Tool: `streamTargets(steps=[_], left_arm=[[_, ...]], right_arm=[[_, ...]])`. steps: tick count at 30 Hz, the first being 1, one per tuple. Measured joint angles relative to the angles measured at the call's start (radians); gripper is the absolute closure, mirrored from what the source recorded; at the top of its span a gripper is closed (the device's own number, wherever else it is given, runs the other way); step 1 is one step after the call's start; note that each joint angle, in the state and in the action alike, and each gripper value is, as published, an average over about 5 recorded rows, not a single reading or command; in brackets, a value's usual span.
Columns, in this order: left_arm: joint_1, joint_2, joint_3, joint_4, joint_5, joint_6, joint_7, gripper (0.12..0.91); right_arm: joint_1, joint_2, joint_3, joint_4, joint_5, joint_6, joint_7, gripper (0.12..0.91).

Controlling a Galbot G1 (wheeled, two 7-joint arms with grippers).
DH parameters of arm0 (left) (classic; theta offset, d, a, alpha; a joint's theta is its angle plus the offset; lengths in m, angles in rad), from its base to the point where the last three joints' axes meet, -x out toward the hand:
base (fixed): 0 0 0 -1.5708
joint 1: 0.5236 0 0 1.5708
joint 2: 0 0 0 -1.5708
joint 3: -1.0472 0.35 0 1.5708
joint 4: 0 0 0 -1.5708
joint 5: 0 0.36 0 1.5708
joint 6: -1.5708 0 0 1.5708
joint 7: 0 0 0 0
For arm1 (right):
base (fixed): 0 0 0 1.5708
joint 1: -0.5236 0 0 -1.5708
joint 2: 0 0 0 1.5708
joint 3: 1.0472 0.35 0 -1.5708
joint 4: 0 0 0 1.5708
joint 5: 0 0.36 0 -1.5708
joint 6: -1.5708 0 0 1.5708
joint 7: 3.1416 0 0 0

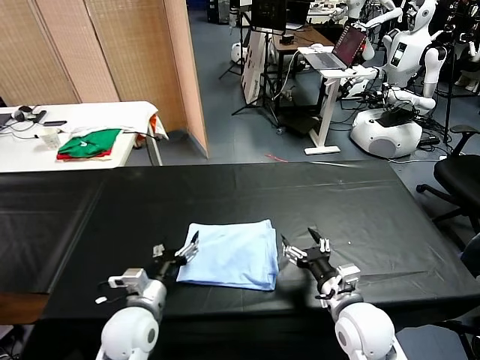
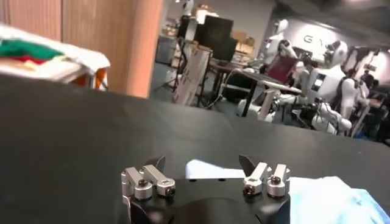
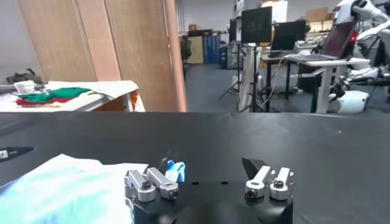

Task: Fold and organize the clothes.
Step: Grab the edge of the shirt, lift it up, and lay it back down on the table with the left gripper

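The shirt [image 1: 229,255] lies folded on the black table [image 1: 375,217], near its front edge, its long axis running left to right; the left gripper [image 1: 182,251] stands open just at its left edge, the right gripper [image 1: 304,246] open just beside its right edge, the left one nearer; the print is hidden, and whether either finger touches cloth is hard to tell.

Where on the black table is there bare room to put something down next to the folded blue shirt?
The black table is bare behind the folded blue shirt up to its far edge, and across its whole right half. The left part is bare too. It is crowded only at the near edge, where the open left gripper and open right gripper flank the shirt.
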Motion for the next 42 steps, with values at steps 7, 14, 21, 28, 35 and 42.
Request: streamTargets(steps=[7, 14, 21, 28, 35, 42], left_arm=[[0.005, -0.023, -0.028, 0.029, -0.121, 0.008, 0.007, 0.123], [0.017, -0.043, -0.031, 0.056, -0.178, 0.006, 0.021, 0.123], [0.016, -0.054, -0.031, 0.072, -0.218, 0.007, 0.024, 0.248], [0.019, -0.054, -0.034, 0.066, -0.260, 0.019, 0.012, 0.694], [0.024, -0.043, -0.043, 0.030, -0.170, 0.033, -0.005, 0.857], [0.041, 0.080, -0.097, -0.030, 0.042, 0.019, -0.008, 0.864]], right_arm=[[0.000, -0.002, -0.006, 0.000, 0.002, 0.001, 0.001, 0.118], [0.001, -0.001, -0.007, 0.000, 0.003, 0.003, 0.006, 0.118], [-0.003, 0.010, -0.007, 0.002, 0.002, 0.005, 0.006, 0.118], [-0.004, 0.016, -0.010, 0.005, -0.001, 0.008, 0.007, 0.118], [-0.005, 0.014, 0.005, 0.009, -0.003, 0.010, 0.008, 0.118], [-0.018, 0.007, 0.040, 0.008, 0.009, 0.015, 0.008, 0.118]])
